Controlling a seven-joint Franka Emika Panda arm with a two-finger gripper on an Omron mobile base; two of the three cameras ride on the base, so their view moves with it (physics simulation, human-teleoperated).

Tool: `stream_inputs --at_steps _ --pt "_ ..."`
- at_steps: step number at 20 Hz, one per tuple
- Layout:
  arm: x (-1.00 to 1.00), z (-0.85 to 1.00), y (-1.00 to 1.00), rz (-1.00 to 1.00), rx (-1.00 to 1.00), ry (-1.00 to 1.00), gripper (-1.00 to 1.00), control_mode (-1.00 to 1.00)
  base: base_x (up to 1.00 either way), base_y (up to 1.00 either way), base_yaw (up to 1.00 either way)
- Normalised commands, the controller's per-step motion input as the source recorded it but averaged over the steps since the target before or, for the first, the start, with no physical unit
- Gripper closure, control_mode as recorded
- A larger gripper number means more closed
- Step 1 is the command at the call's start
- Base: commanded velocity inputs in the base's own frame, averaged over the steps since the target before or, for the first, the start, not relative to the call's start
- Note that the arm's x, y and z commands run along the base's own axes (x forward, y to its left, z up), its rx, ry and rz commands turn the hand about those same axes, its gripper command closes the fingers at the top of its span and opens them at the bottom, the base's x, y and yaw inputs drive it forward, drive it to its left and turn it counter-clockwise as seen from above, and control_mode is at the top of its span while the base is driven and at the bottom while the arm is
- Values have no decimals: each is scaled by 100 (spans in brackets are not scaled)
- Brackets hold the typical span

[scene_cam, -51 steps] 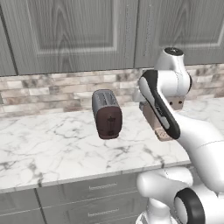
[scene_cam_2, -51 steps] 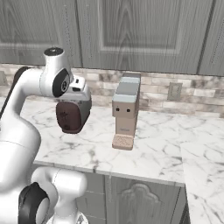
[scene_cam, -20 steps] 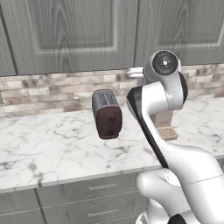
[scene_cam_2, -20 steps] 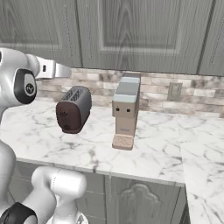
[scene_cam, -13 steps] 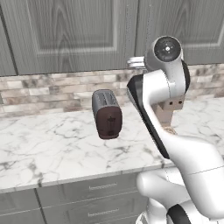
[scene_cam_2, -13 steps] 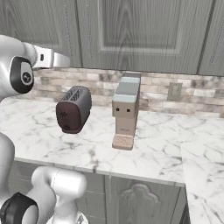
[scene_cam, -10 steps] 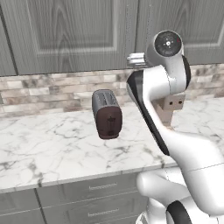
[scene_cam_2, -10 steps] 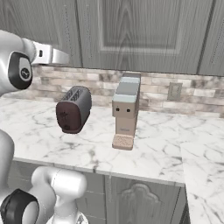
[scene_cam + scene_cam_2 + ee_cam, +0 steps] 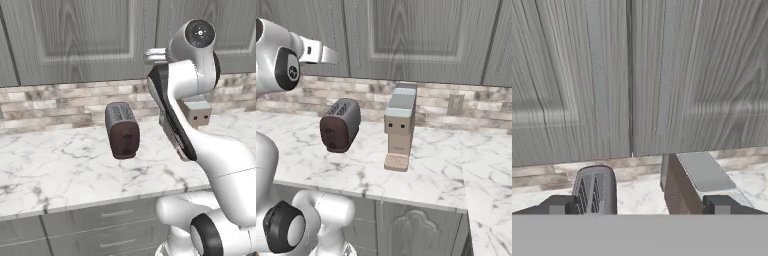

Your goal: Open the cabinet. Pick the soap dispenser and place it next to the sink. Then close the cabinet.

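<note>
The cabinet [image 9: 90, 40] [image 9: 421, 35] hangs above the counter with both grey wood-grain doors shut. In the hand view its two slim vertical handles [image 9: 597, 65] [image 9: 664, 65] flank the centre seam straight ahead. My gripper [image 9: 151, 54] [image 9: 326, 54] [image 9: 639, 205] is raised to the height of the doors' lower edge and points at them. It is open and holds nothing, a short way from the handles. The soap dispenser and the sink are out of view.
A dark toaster [image 9: 122, 131] [image 9: 340, 125] [image 9: 594, 190] and a tan coffee machine [image 9: 401, 125] [image 9: 692, 177] stand on the white marble counter [image 9: 55, 165] below the cabinet. A wall outlet [image 9: 455, 104] sits on the brick backsplash. Grey drawer fronts [image 9: 110, 215] run under the counter edge.
The arm has lifted the hand from toaster-top height up to the bottom of the cabinet doors. The jaws stayed open. Nothing on the counter moved.
</note>
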Motion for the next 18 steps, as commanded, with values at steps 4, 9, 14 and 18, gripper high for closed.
stream_inputs --at_steps 4,9,14,18 --pt "29 5 0 14 11 -1 -100 -100 0 0 0" --pt "35 1 6 13 5 -8 -100 -100 0 0 0" --pt "36 2 6 12 1 -6 -100 -100 0 0 0" --pt "39 0 4 10 0 -5 -100 -100 0 0 0"
